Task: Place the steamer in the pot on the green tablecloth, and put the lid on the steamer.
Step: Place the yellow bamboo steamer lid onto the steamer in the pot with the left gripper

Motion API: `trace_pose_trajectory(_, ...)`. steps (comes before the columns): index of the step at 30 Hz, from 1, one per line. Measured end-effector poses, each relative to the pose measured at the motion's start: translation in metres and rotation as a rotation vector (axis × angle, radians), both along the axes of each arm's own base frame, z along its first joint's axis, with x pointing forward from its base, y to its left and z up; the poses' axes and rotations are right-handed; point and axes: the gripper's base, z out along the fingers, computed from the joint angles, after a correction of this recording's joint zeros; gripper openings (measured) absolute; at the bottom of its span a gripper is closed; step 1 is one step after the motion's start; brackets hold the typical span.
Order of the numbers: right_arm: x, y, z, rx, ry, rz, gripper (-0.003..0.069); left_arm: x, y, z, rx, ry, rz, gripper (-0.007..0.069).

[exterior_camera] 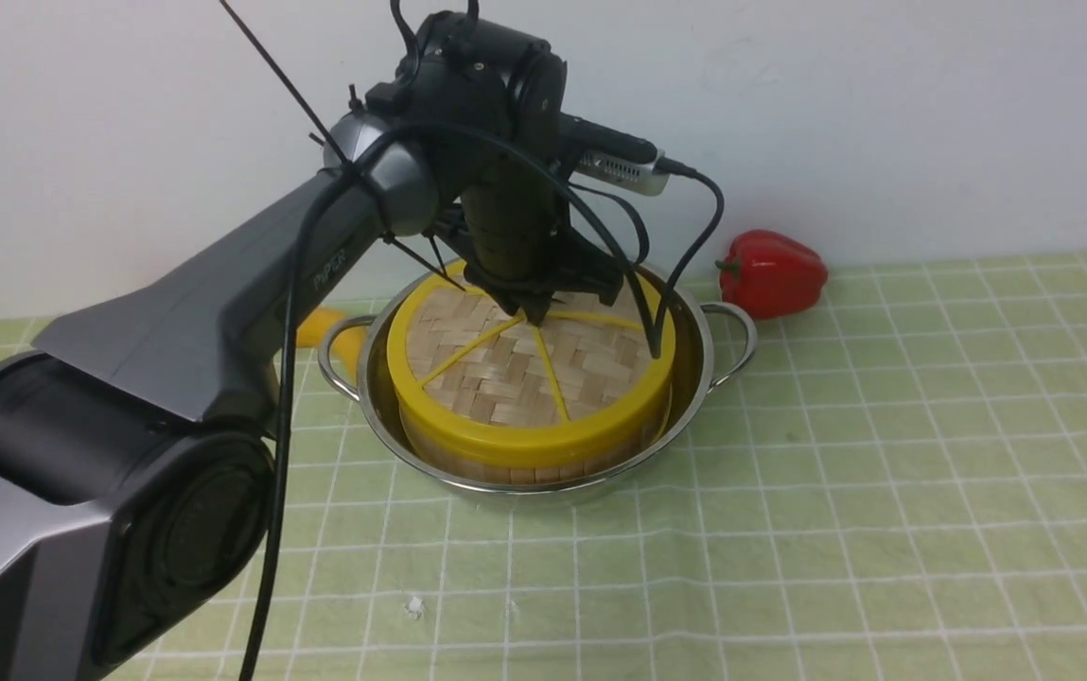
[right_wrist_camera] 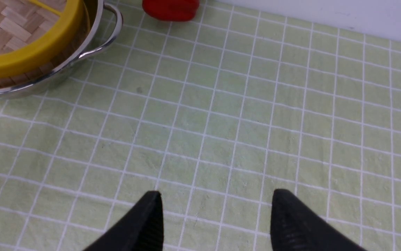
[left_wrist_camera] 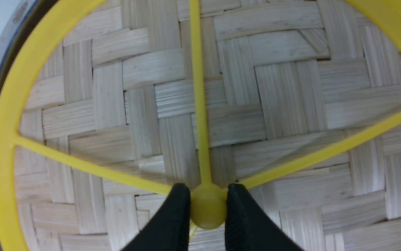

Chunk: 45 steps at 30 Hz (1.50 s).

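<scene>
Red pepper (exterior_camera: 772, 272) just right of pot (exterior_camera: 694, 364), left tool (left_wrist_camera: 208, 197) pinching lid (exterior_camera: 524, 378) hub

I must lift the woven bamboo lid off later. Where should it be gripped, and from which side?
Take the flat woven bamboo lid with yellow rim by its small yellow central hub, coming straight down from above. It lies flat on the slatted bamboo steamer inside the shiny steel pot, whose wall crowds the rim; the raised hub fits the left gripper, shut on it.
</scene>
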Motion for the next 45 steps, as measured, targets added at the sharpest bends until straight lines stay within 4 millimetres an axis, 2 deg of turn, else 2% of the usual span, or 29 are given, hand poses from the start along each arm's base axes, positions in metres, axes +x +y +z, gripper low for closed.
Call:
trace_pose_trajectory(4,0.000,0.000,0.000,0.000,0.000,0.000,0.0419,0.000,0.000,-0.001,0.001,0.001,-0.001,0.0135)
trace_pose_trajectory(6,0.000,0.000,0.000,0.000,0.000,0.000,0.0419,0.001,-0.001,-0.001,-0.005,-0.008,-0.006,0.0204)
trace_pose_trajectory(9,0.000,0.000,0.000,0.000,0.000,0.000,0.0419,0.003,-0.002,0.000,-0.011,-0.023,-0.013,0.0368)
trace_pose_trajectory(11,0.000,0.000,0.000,0.000,0.000,0.000,0.0419,0.004,-0.003,0.002,-0.015,-0.031,-0.013,0.0424)
trace_pose_trajectory(12,0.000,0.000,0.000,0.000,0.000,0.000,0.0419,0.006,-0.003,0.005,-0.022,-0.046,-0.014,0.0498)
trace_pose_trajectory(14,0.000,0.000,0.000,0.000,0.000,0.000,0.0419,0.006,-0.004,0.015,-0.035,-0.073,-0.022,0.0599)
trace_pose_trajectory(15,0.000,0.000,0.000,0.000,0.000,0.000,0.0419,0.006,-0.004,0.015,-0.037,-0.074,-0.022,0.0599)
trace_pose_trajectory(16,0.000,0.000,0.000,0.000,0.000,0.000,0.0419,0.004,-0.003,0.027,-0.051,-0.094,-0.025,0.0654)
trace_pose_trajectory(18,-0.002,-0.001,0.001,0.002,-0.007,0.000,0.0410,-0.001,-0.001,0.045,-0.072,-0.123,-0.026,0.0678)
trace_pose_trajectory(19,-0.002,-0.001,0.001,0.003,-0.010,0.001,0.0410,-0.002,-0.001,0.047,-0.074,-0.127,-0.026,0.0678)
trace_pose_trajectory(22,-0.009,-0.002,0.009,0.030,-0.097,0.012,0.0364,-0.017,0.007,0.092,-0.113,-0.209,-0.030,0.0637)
trace_pose_trajectory(24,-0.016,-0.004,0.014,0.045,-0.156,0.018,0.0322,-0.028,0.013,0.122,-0.134,-0.266,-0.029,0.0547)
trace_pose_trajectory(25,-0.018,-0.004,0.014,0.047,-0.165,0.018,0.0317,-0.030,0.014,0.124,-0.136,-0.272,-0.029,0.0547)
trace_pose_trajectory(26,-0.026,-0.007,0.014,0.057,-0.205,0.023,0.0273,-0.043,0.021,0.152,-0.160,-0.326,-0.031,0.0429)
trace_pose_trajectory(27,-0.029,-0.007,0.013,0.061,-0.218,0.025,0.0263,-0.048,0.023,0.161,-0.169,-0.344,-0.032,0.0382)
trace_pose_trajectory(29,-0.041,-0.011,0.004,0.070,-0.265,0.033,0.0204,-0.071,0.033,0.198,-0.215,-0.415,-0.044,0.0169)
trace_pose_trajectory(30,-0.046,-0.012,0.001,0.074,-0.282,0.036,0.0192,-0.079,0.036,0.210,-0.237,-0.436,-0.052,0.0104)
trace_pose_trajectory(32,-0.051,-0.013,-0.014,0.078,-0.304,0.044,0.0158,-0.097,0.043,0.233,-0.280,-0.477,-0.065,0.0024)
trace_pose_trajectory(34,-0.059,-0.014,-0.034,0.103,-0.344,0.046,0.0123,-0.125,0.054,0.263,-0.326,-0.535,-0.105,-0.0019)
trace_pose_trajectory(35,-0.061,-0.015,-0.043,0.115,-0.357,0.046,0.0109,-0.134,0.058,0.271,-0.335,-0.551,-0.114,-0.0023)
trace_pose_trajectory(37,-0.067,-0.015,-0.058,0.148,-0.395,0.043,0.0074,-0.155,0.067,0.283,-0.341,-0.574,-0.138,-0.0023)
trace_pose_trajectory(38,-0.068,-0.016,-0.060,0.153,-0.403,0.042,0.0071,-0.157,0.068,0.284,-0.339,-0.575,-0.140,-0.0023)
trace_pose_trajectory(39,-0.070,-0.016,-0.067,0.168,-0.423,0.044,0.0042,-0.170,0.075,0.288,-0.336,-0.581,-0.146,-0.0023)
trace_pose_trajectory(40,-0.071,-0.016,-0.071,0.177,-0.433,0.043,0.0034,-0.172,0.076,0.286,-0.329,-0.571,-0.150,-0.0023)
trace_pose_trajectory(41,-0.075,-0.017,-0.077,0.196,-0.456,0.042,0.0000,-0.185,0.082,0.283,-0.313,-0.556,-0.161,-0.0023)
trace_pose_trajectory(45,-0.079,-0.018,-0.093,0.225,-0.468,0.031,-0.0015,-0.211,0.096,0.245,-0.249,-0.435,-0.177,-0.0023)
